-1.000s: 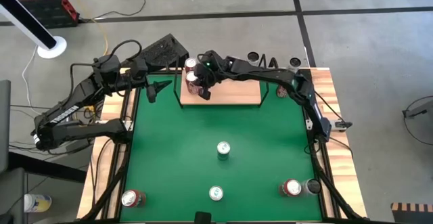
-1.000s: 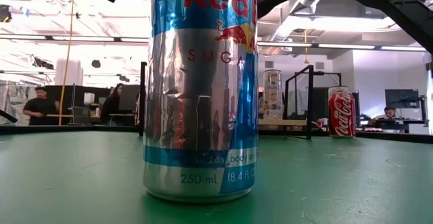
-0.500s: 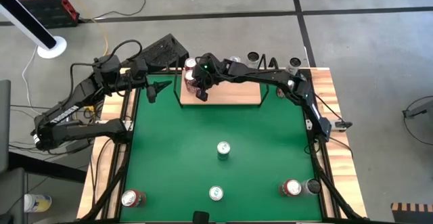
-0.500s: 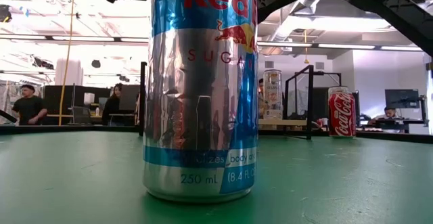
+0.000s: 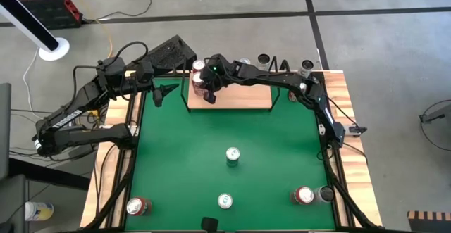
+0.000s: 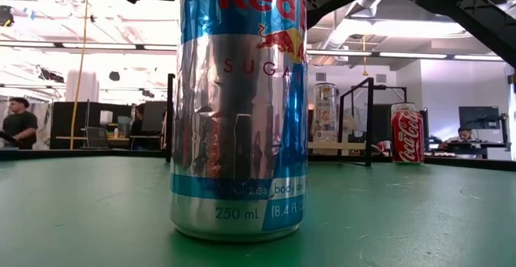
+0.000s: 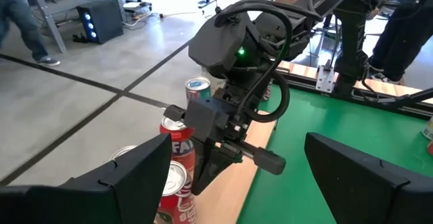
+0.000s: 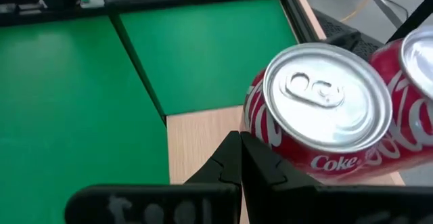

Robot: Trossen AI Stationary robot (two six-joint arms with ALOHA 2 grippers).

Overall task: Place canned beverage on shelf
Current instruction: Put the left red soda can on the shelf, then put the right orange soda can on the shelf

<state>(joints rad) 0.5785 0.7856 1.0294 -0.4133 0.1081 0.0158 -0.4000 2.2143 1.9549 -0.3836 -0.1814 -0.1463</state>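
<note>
Table: green top, wood strips along both sides.
Shelf: wooden board at the far edge of the table, middle.
Right claw: fingers pressed together, holding nothing, over the shelf's left end, just beside the cans there.
Left claw: wide open and empty, just left of the shelf.
Red cans: two upright on the shelf's left end (one behind the other).
Other cans: upright, some on the shelf, some on the green.
</note>
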